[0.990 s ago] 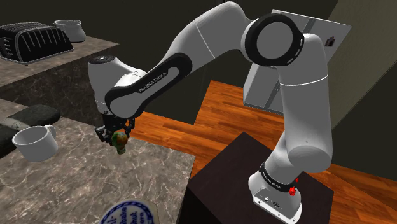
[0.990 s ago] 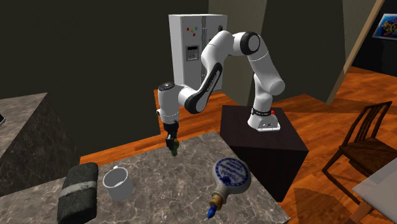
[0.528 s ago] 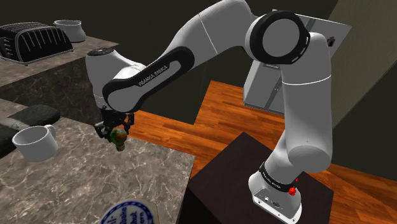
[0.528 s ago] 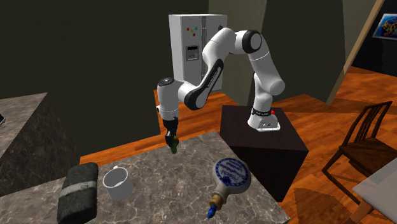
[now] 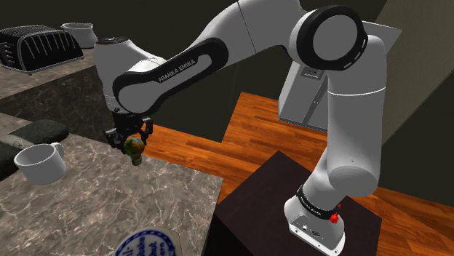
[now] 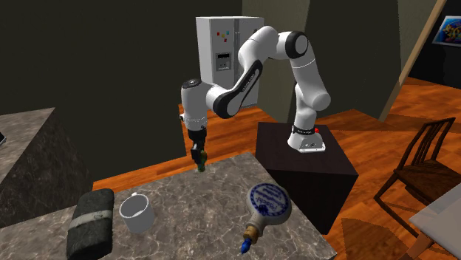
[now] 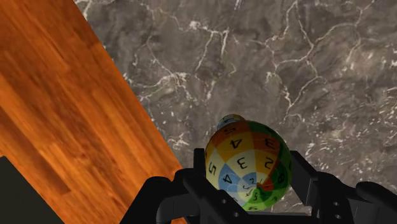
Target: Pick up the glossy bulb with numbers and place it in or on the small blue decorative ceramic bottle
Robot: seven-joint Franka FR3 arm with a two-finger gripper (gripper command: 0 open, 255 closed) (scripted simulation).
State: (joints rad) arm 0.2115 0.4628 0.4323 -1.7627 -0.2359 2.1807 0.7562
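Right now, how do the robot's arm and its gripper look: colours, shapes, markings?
The arm is glossy white, with rounded tubular links and dark joints; one upper joint shows a big black ring. A black band on the forearm carries white lettering, FRANKA EMIKA. A small red button sits on its white base. The gripper is all black, with two blocky fingers.

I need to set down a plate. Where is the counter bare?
Bare marble lies between the white cup and the blue-and-white bottle, and below the held bulb near the counter edge. The cup and the dark roll crowd one end.
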